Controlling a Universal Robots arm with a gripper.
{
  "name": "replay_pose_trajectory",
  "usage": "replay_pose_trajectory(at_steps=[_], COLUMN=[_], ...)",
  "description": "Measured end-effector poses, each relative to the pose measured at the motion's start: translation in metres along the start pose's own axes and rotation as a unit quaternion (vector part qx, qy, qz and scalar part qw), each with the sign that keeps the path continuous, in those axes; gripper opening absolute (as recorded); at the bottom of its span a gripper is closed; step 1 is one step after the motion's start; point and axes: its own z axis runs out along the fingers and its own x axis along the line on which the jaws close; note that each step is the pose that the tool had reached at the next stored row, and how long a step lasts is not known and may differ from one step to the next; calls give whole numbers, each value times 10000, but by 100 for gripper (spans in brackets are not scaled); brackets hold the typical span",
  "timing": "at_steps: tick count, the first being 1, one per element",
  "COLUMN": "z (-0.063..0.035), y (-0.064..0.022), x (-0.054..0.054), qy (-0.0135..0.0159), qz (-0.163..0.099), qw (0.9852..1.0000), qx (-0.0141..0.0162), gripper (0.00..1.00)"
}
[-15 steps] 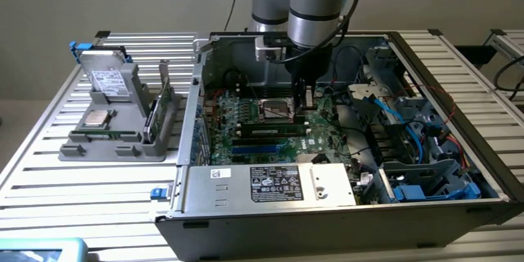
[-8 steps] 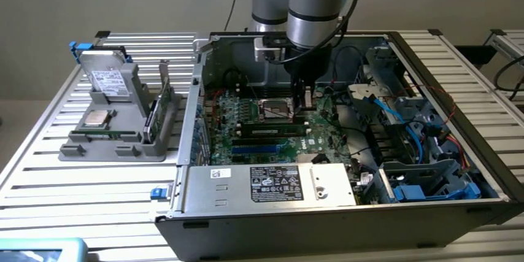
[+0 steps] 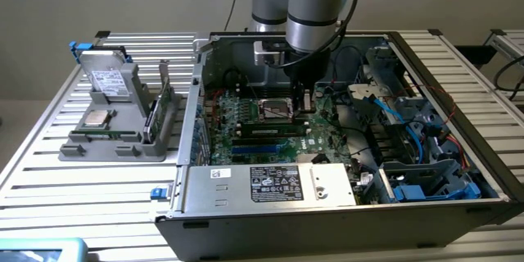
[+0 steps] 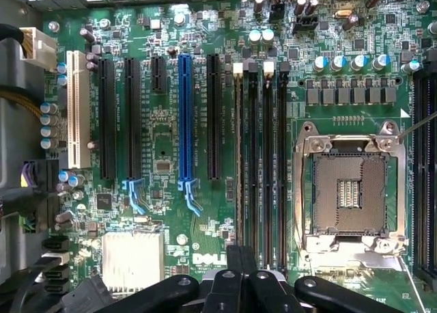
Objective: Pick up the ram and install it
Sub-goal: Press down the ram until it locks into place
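While the closed gripper [image 4: 242, 262] hovers at one end of the memory slots [image 4: 252, 156], where the ram [image 3: 266, 132] seems to stand seated, press straight down, evenly, without tilting it.

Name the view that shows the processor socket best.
The wrist view: the processor socket faces the camera squarely, its frame and contacts plain. The exterior view shows it obliquely, inside the computer case, beside the arm.
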Motion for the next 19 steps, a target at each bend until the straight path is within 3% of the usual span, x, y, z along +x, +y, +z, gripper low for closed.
replay_pose_trajectory(at_steps=[19], z=[68], y=[5], x=[-26], qy=[11], qz=[-1], qw=[10000], qx=[0], gripper=[11])
